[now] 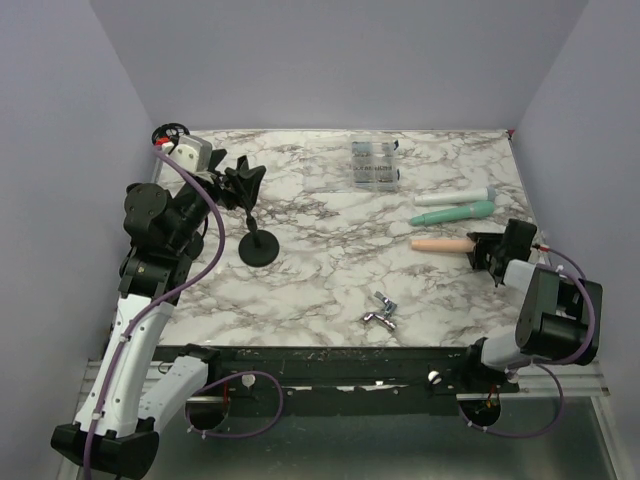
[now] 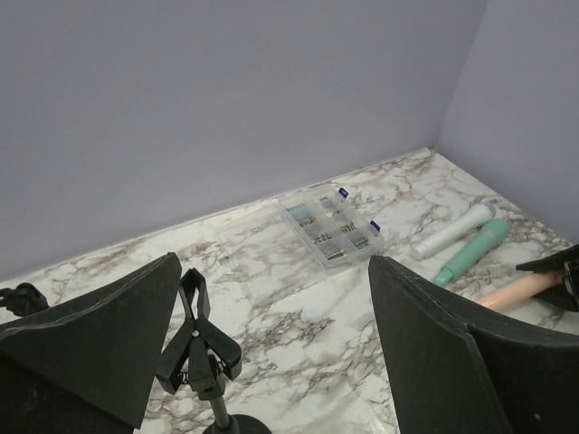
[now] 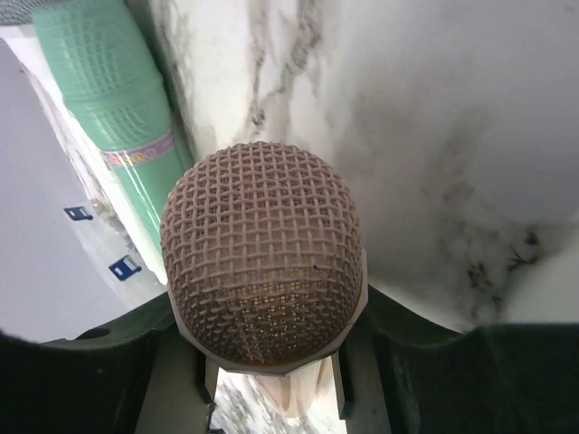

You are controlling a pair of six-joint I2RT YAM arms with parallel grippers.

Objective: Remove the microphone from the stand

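Microphone (image 1: 438, 244) head hidden within clamped right gripper (image 1: 475, 251); left gripper (image 2: 271, 264) wide open, empty.

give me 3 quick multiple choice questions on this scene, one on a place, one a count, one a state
1. Where on the table is the stand?
A left side
B right side
C near edge, centre

2. How many mics are in view?
A one
B three
C five

3. The stand's clip is:
A empty
B holding a mic
C lying on the table

Answers:
1 A, its base stands well left of centre.
2 B, white mic, green mic, and peach mic in the right claw.
3 A, nothing sits in it.
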